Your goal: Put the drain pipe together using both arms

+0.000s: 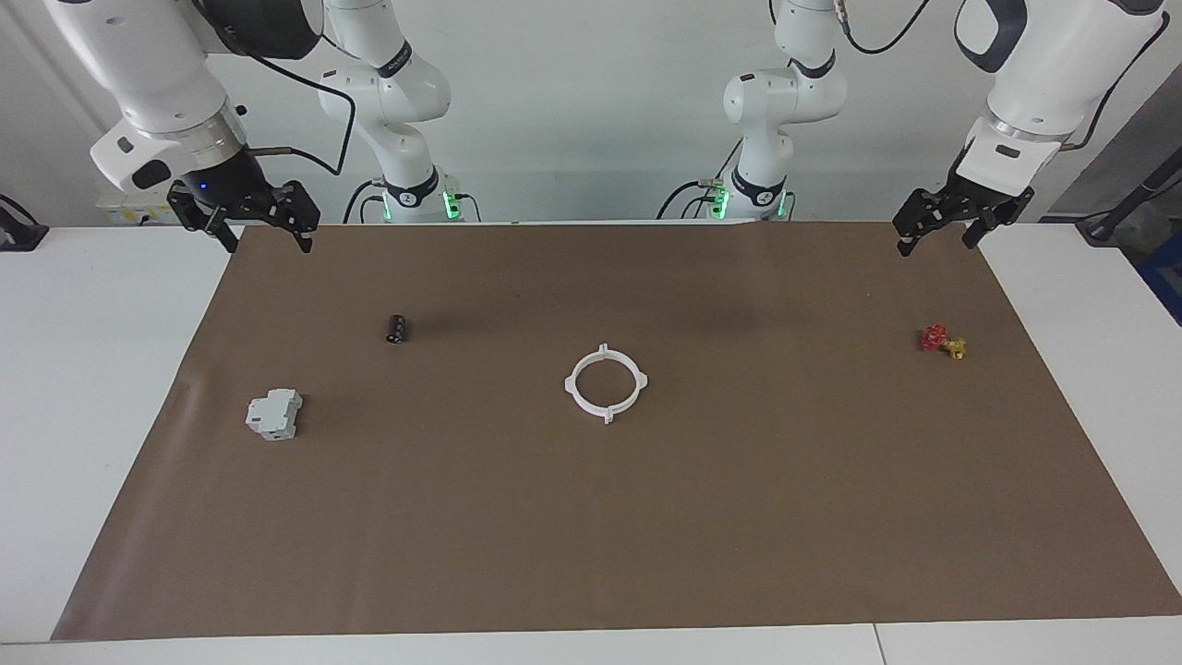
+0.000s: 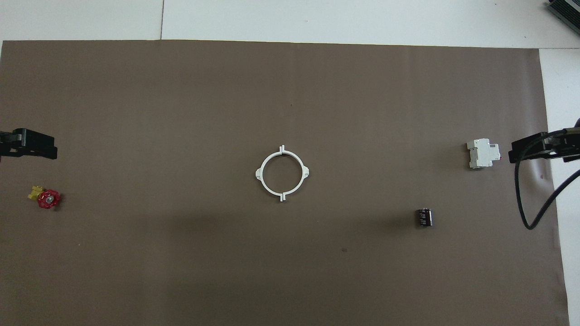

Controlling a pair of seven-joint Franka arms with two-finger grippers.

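Observation:
The drain pipe (image 1: pixel 572 388) lies flat in the middle of the brown mat. Its two white half-rings sit together as one closed ring with four small tabs, also seen in the overhead view (image 2: pixel 263 179). My right gripper (image 1: pixel 268 242) hangs open and empty in the air over the mat's edge at the right arm's end (image 2: pixel 521 154). My left gripper (image 1: pixel 935 246) hangs open and empty over the mat's edge at the left arm's end (image 2: pixel 41 149). Both are well apart from the ring.
A grey-white boxy block (image 1: pixel 274 414) and a small black cylinder (image 1: pixel 397 329) lie toward the right arm's end. A red and yellow valve (image 1: pixel 942 341) lies toward the left arm's end. The brown mat (image 1: pixel 591 536) covers the white table.

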